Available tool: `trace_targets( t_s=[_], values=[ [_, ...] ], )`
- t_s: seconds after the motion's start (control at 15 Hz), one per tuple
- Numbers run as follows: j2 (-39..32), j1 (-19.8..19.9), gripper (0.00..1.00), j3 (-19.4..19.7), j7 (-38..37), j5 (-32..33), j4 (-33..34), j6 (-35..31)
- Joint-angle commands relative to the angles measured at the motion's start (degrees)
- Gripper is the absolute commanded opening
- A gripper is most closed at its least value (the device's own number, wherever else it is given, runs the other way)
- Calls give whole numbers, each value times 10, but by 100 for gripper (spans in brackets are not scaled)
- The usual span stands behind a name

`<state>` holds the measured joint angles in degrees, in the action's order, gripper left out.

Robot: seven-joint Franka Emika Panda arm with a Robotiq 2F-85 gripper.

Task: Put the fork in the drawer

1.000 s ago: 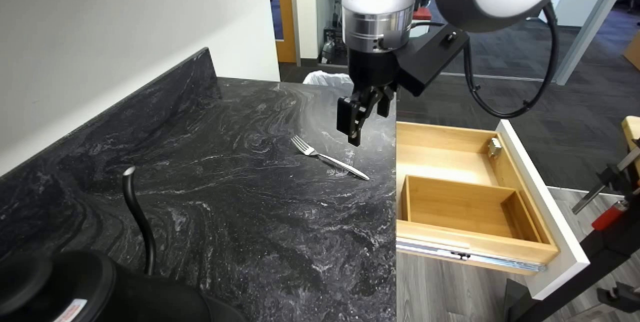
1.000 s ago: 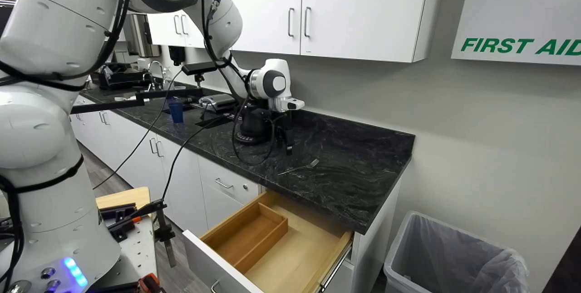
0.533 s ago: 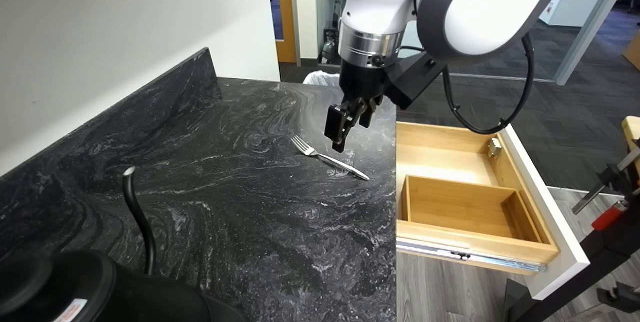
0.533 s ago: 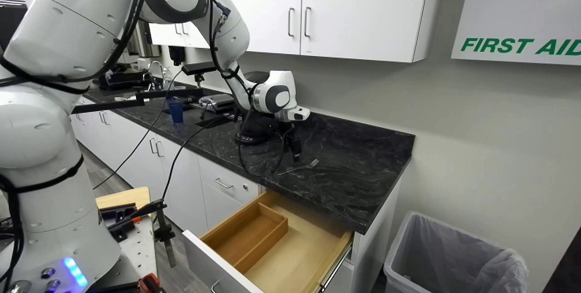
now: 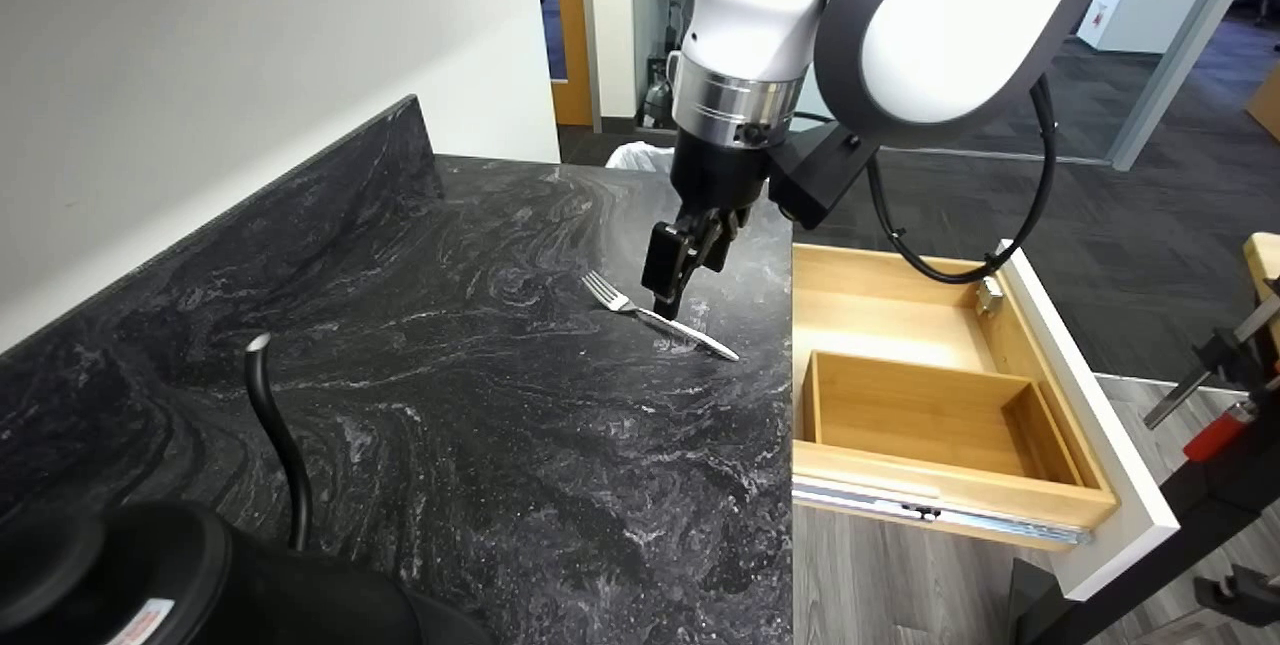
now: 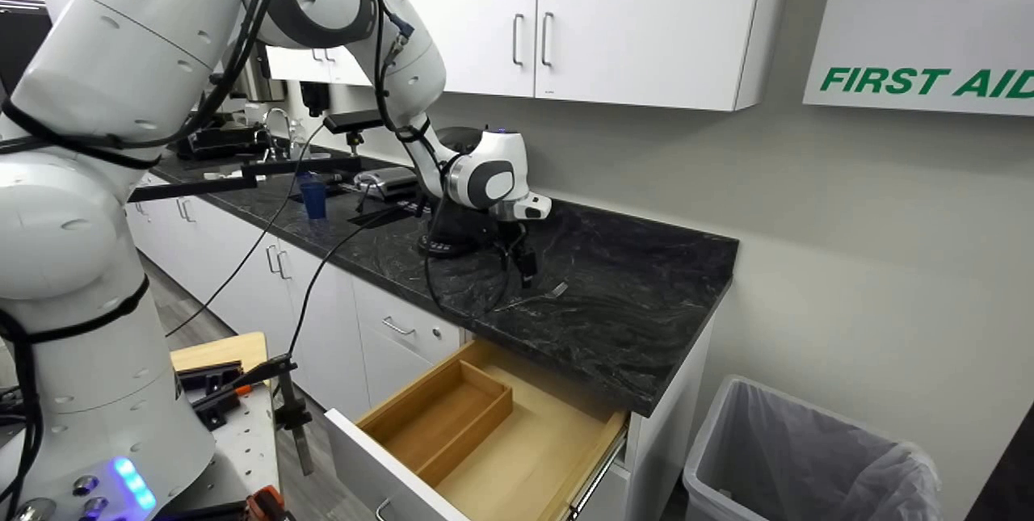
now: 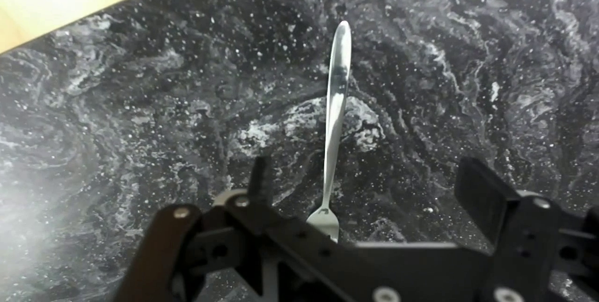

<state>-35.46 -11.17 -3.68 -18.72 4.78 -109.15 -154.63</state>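
"Can you read any words?"

"Green letters (image 6: pixel 929 85) on a white box (image 6: pixel 929 4) say FIRST AID, with the last one partly cut off. A tag (image 5: pixel 142 622) on the black thing (image 5: pixel 260 585) is too small to read."

"Where's the fork (image 7: pixel 333 131)?"

"On the bench (image 5: pixel 500 485), under the hand (image 7: pixel 365 171), near the drawer (image 5: pixel 900 325)."

"How is the hand?"

"Its fingers (image 7: pixel 482 199) are spread wide. From the wrist, the fork shows between them, nearer one. I can't tell if they touch."

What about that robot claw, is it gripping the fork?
No, the wrist view shows the gripper open, with dark countertop visible between the fork and both jaws.
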Motion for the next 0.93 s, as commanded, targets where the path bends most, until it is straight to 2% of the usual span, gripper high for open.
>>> trace_targets(
  t_s=[0.0, 0.27, 0.87],
  values=[
    [-18, -19, 100, 20, 18, -1, 16, -31],
    [-42, -44, 100, 47, 8, 12, 48, -47],
    [-110, -76, 100, 91, -4, 14, 115, -37]
  ],
)
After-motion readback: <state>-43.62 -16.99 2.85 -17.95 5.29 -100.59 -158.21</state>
